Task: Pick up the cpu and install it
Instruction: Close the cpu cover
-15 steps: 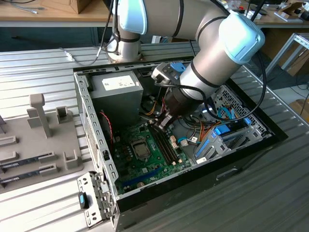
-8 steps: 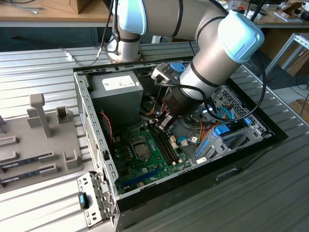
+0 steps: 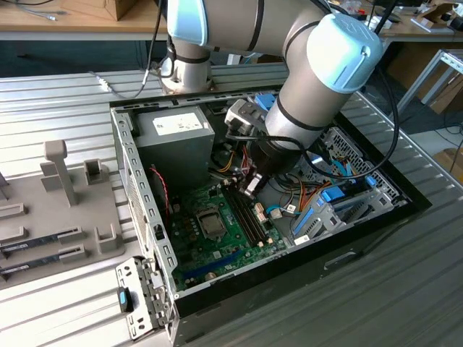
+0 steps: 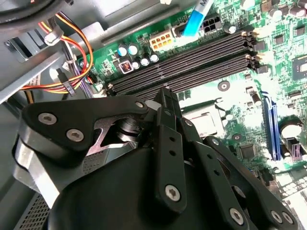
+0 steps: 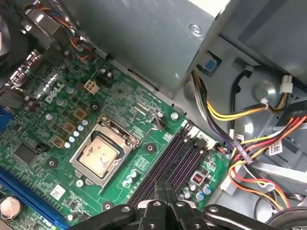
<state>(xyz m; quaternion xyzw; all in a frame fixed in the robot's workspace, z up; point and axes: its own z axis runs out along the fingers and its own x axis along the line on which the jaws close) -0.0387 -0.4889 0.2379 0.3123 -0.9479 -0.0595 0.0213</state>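
We see the black metal pincer (image 5: 165,191), fingers pressed together and empty, above the dark ribbed memory slots (image 5: 170,160) beside the square socket frame (image 5: 106,152) holding the cpu (image 5: 101,154).

The motherboard (image 5: 158,143) is green, its memory slots (image 5: 175,158) black. Beside the slots run yellow, red and orange wires (image 5: 249,158). The gripper (image 4: 165,103) is black.
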